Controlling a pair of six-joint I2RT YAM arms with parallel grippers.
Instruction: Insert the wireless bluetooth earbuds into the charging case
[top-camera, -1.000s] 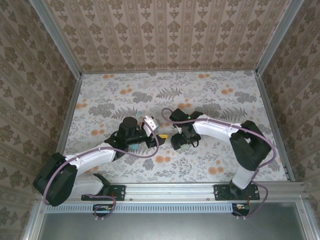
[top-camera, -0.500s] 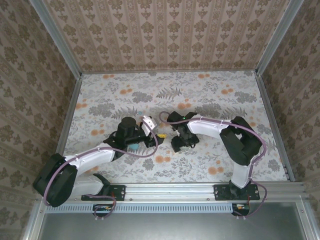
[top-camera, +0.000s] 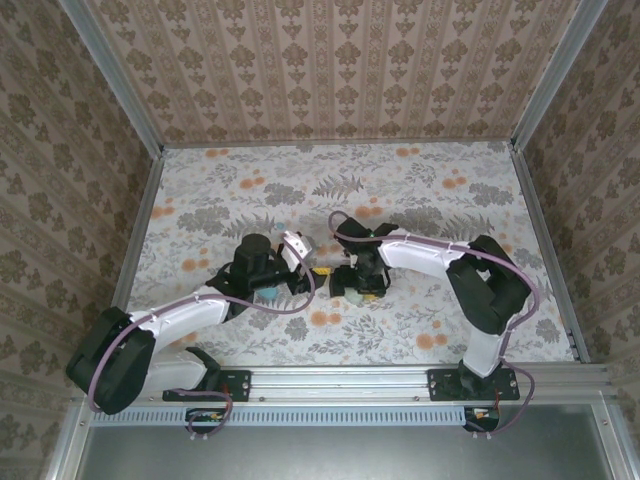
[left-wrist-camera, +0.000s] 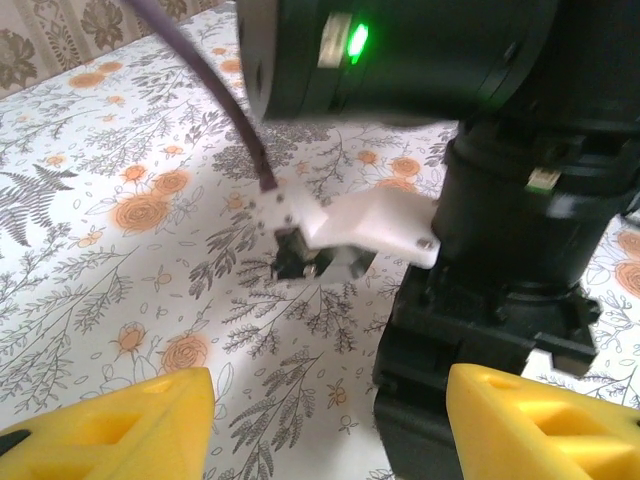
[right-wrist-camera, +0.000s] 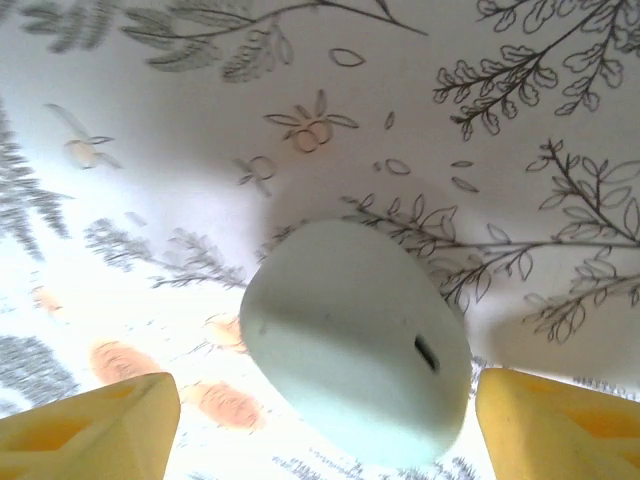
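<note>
The charging case (right-wrist-camera: 355, 385) is a pale mint, rounded shell lying closed on the floral table, with a small dark slot on its side. My right gripper (right-wrist-camera: 320, 420) stands open astride it, and its yellow fingertips (right-wrist-camera: 90, 425) stay clear of the case on both sides. From above, the right gripper (top-camera: 358, 288) points down over the case (top-camera: 350, 296). My left gripper (left-wrist-camera: 325, 420) is open and holds nothing. It faces the black body of the right gripper (left-wrist-camera: 480, 300) at close range. From above, the left gripper (top-camera: 312, 272) sits just left of the right one. The earbuds are hidden.
A white camera bracket (left-wrist-camera: 370, 225) on the right wrist and a purple cable (left-wrist-camera: 215, 100) hang in front of the left gripper. A small teal thing (top-camera: 265, 293) lies by the left wrist; what it is I cannot tell. Patterned walls (top-camera: 330, 70) enclose the table.
My right gripper has shifted slightly left and toward the near edge, and now stands over the case. Its jaws have narrowed a little. The left arm has barely moved.
</note>
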